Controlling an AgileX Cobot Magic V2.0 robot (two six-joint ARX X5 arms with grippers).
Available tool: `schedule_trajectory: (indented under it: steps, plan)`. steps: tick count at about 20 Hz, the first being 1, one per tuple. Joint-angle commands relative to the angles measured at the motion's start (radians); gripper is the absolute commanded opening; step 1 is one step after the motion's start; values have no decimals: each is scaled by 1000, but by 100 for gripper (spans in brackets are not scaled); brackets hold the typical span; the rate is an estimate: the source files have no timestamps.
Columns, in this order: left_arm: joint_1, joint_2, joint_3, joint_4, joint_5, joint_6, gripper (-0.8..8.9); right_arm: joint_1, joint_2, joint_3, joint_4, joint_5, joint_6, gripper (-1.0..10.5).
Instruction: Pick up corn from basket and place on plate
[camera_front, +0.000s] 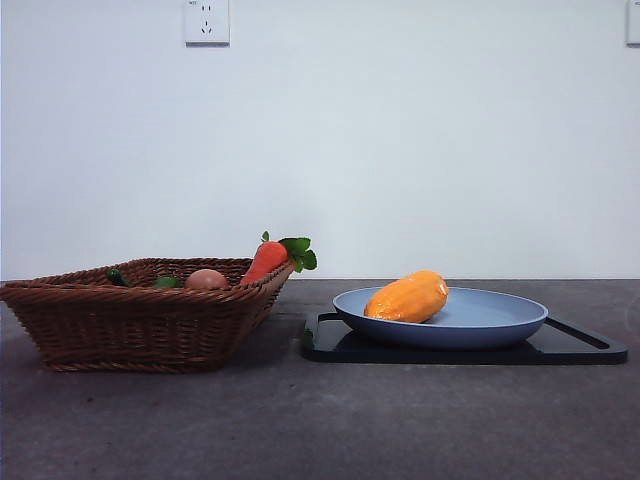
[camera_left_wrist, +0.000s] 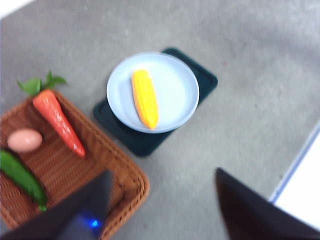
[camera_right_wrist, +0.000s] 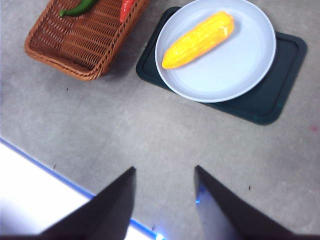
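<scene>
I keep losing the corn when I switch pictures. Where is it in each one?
Front view: the corn lies in the plate, toward the basket side.
Left wrist view: the corn lies in the plate, off-centre.
Right wrist view: the corn lies slantwise in the plate.
Shared landmark: the black tray under the plate, with the basket beside it.

Neither arm shows in the front view; both are raised high, their wrist cameras looking down from well above the desk (camera_right_wrist: 150, 140). The left gripper (camera_left_wrist: 162, 200) hangs with its two black fingers (camera_left_wrist: 85, 210) spread wide apart and nothing between them. The right gripper (camera_right_wrist: 165, 200) likewise holds nothing, its fingers (camera_right_wrist: 220, 205) parted by a narrower gap.
</scene>
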Motion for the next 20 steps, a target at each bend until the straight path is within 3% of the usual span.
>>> schedule_trajectory:
  steps: [1,3,20]
  plan:
    - [-7,6,28,-17,-3,-8,104,5,-9,19,-7,4,-16,65]
    - [-7,6,28,-23,-3,-8,0,5,-15,19,-9,2,-37,2]
    - [-7,8,28,-11,-3,-10,4,4,-15,19,-5,-4,-34,2]
